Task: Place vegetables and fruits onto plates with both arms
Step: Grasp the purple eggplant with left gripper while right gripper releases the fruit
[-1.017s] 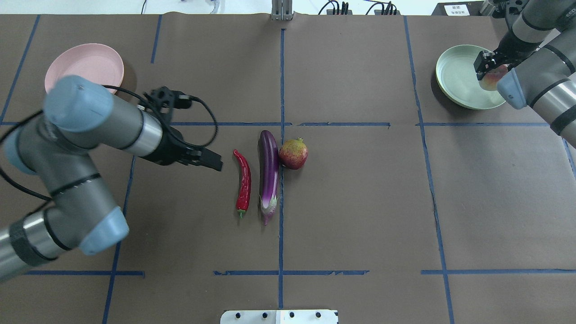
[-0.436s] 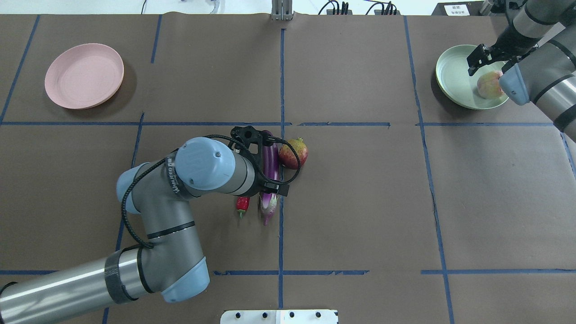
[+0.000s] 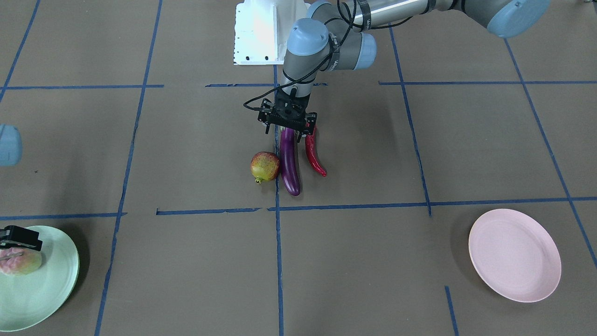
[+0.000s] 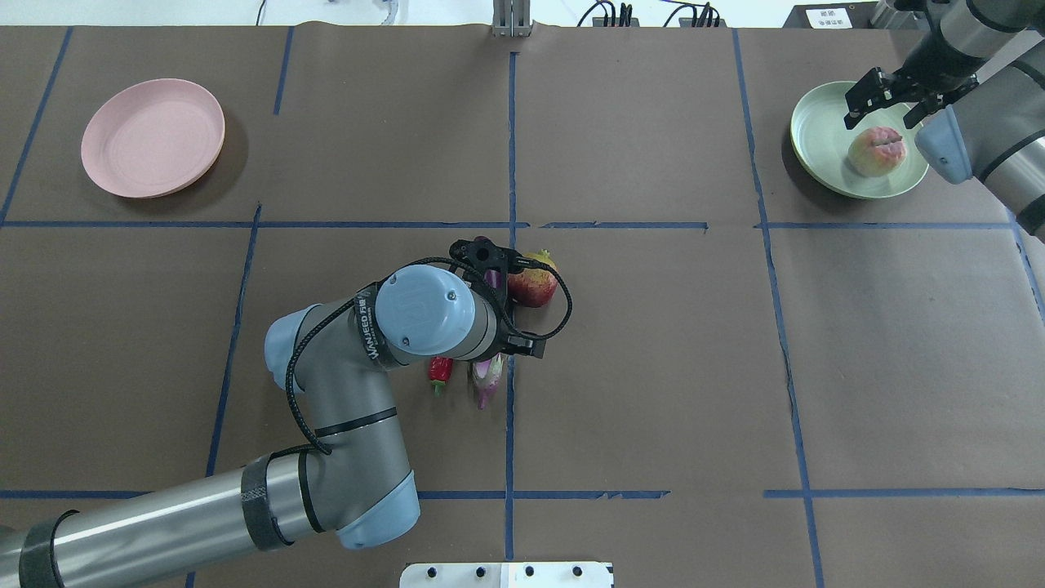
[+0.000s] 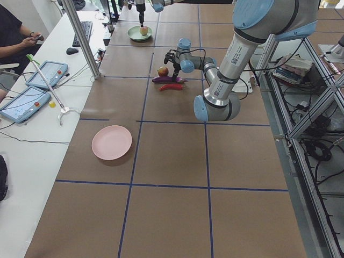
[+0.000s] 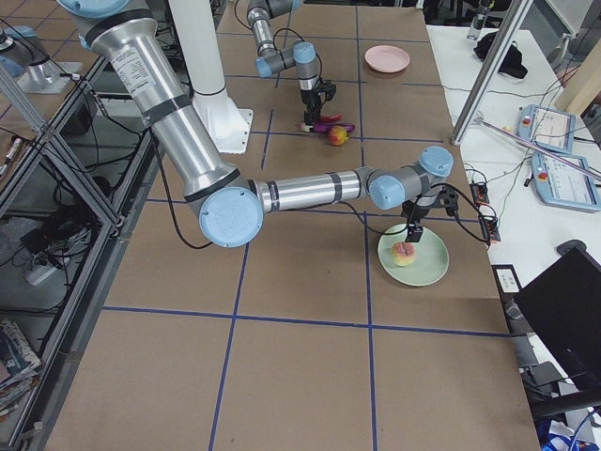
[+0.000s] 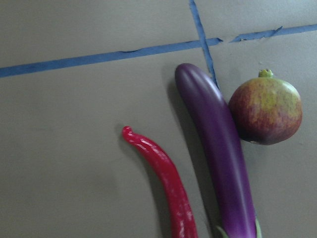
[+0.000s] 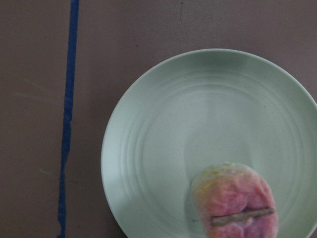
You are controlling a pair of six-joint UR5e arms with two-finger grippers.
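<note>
A purple eggplant lies mid-table, with a red chili pepper on one side and a red-yellow pomegranate-like fruit touching the other. My left gripper hangs open just above the eggplant's whitish end, holding nothing. The left wrist view shows the eggplant, chili and fruit from above, without fingers. A pink-green peach-like fruit rests on the pale green plate. My right gripper is open above the plate's far side, clear of the peach. The pale pink plate carries nothing.
The left arm's wrist covers most of the vegetables in the overhead view. The white base block sits at the robot's edge. Blue tape lines grid the brown table. A side desk with tablets and a seated person flank the table.
My left arm swung right from beside the chili to above the eggplant. My right gripper opened, let go of the peach onto the green plate, and drew back.
</note>
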